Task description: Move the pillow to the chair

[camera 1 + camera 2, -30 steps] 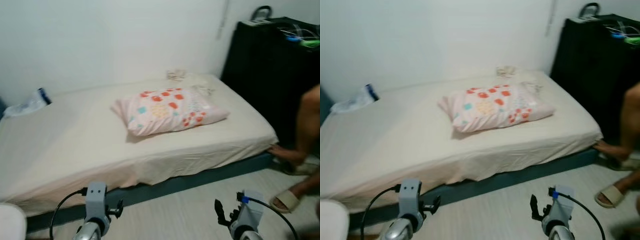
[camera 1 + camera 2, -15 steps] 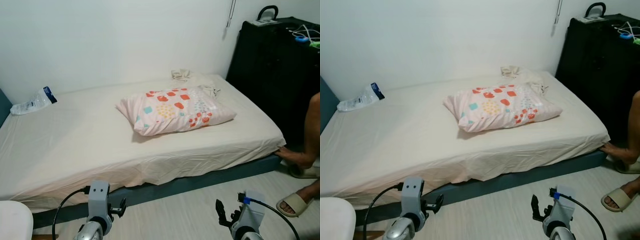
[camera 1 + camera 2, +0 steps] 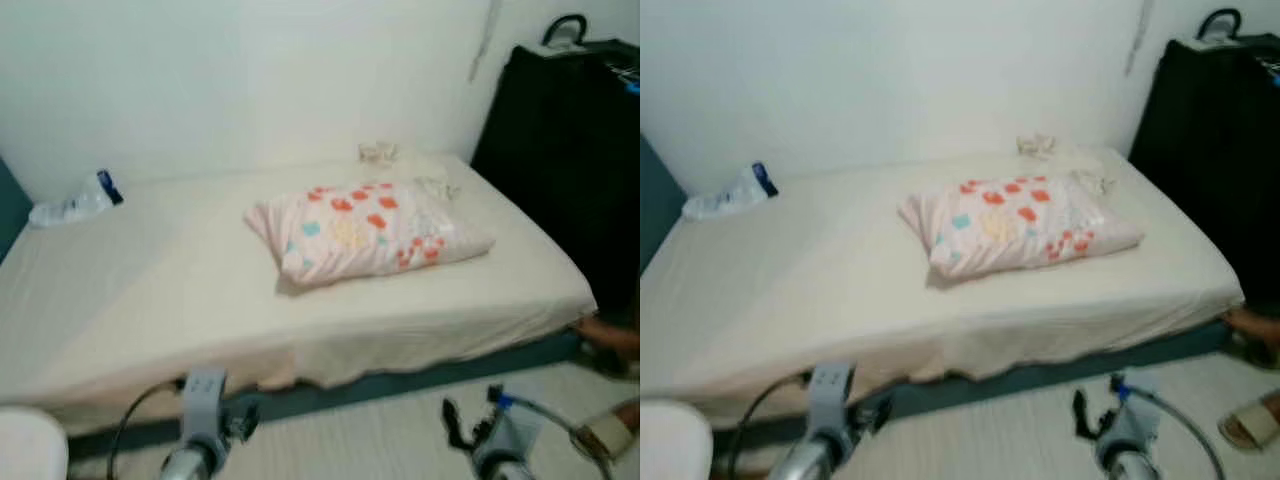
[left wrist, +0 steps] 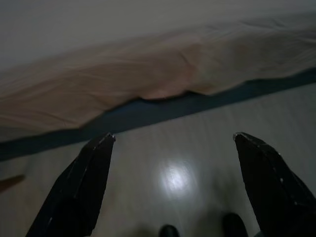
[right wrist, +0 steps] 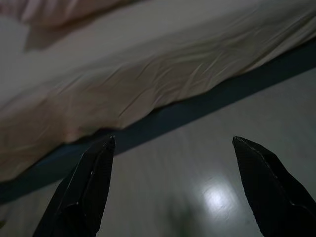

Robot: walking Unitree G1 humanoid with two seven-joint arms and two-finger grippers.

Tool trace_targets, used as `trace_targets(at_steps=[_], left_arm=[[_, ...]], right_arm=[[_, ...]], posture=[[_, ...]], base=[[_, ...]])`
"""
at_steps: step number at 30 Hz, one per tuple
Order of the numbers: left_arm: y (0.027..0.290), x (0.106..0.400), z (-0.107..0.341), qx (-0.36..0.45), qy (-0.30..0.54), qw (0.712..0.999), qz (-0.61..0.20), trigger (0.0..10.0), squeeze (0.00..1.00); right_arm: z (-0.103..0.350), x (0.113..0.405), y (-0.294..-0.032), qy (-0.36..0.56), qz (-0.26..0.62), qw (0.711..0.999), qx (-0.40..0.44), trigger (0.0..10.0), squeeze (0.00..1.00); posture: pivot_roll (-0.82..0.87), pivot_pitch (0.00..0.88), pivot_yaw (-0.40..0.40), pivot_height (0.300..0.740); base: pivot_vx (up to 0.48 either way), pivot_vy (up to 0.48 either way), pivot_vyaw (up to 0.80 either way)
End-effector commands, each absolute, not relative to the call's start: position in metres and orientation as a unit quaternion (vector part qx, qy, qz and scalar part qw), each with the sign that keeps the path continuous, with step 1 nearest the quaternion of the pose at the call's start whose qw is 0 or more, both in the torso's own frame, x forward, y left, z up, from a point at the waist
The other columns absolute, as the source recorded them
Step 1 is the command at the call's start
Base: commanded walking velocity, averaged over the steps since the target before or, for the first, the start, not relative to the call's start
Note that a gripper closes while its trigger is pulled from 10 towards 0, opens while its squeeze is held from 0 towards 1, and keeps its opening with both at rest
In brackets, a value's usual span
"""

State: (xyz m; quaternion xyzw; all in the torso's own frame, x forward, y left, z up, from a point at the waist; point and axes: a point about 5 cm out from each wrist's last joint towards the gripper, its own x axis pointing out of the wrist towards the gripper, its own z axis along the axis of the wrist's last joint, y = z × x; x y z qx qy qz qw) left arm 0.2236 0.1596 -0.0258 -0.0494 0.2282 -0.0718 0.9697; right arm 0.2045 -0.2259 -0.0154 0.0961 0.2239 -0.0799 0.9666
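Note:
A pink pillow [image 3: 368, 232] with red, teal and yellow patches lies on the right half of a low bed [image 3: 160, 300] with a cream sheet. Both arms hang low over the floor in front of the bed. My left gripper [image 4: 173, 148] is open, its black fingers [image 4: 84, 182] spread over the pale floor near the bed's dark base. My right gripper [image 5: 173, 148] is open too, aimed at the sheet's hanging edge. Both wrists [image 3: 205, 440] [image 3: 510, 445] sit well short of the pillow. A white rounded chair edge [image 3: 28, 445] sits at the lower left.
A tall black cabinet [image 3: 570, 150] stands right of the bed. A person's bare foot touches the bed's right corner and a sandalled foot [image 3: 610, 435] rests on the floor. A plastic bag [image 3: 75, 205] and crumpled cloth [image 3: 378, 152] lie by the wall.
The whole picture has shifted right and blurred, so the camera has moved. Pillow, bed and grippers keep their positions relative to each other.

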Motion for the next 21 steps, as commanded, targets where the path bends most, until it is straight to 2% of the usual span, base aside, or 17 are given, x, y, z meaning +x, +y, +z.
trace_targets(at_steps=[1,2,17,21], left_arm=[[0.1569,0.225,-0.0249,-0.049,0.227,0.969,-0.078,10.0,0.0],[0.1568,0.2249,-0.0249,-0.05,0.227,0.969,-0.078,10.0,0.0],[0.1554,0.2241,-0.0256,-0.053,0.23,0.969,-0.08,10.0,0.0],[0.1551,0.2245,-0.0256,-0.052,0.23,0.968,-0.083,10.0,0.0]], right_arm=[[-0.0157,0.2015,-0.2338,0.232,-0.09,0.965,0.086,10.0,0.0],[-0.0157,0.2014,-0.2337,0.232,-0.09,0.965,0.086,10.0,0.0],[-0.0156,0.2011,-0.2341,0.234,-0.089,0.964,0.085,10.0,0.0],[-0.0154,0.2017,-0.2341,0.232,-0.09,0.965,0.086,10.0,0.0]], posture=[[-0.14,0.054,0.057,0.74],[-0.14,0.054,0.057,0.74],[-0.14,0.058,0.052,0.74],[-0.14,0.054,0.054,0.74]], base=[[0.3,0.0,0.0],[0.3,0.0,0.0],[0.304,0.0,-0.72],[0.304,0.0,0.0]])
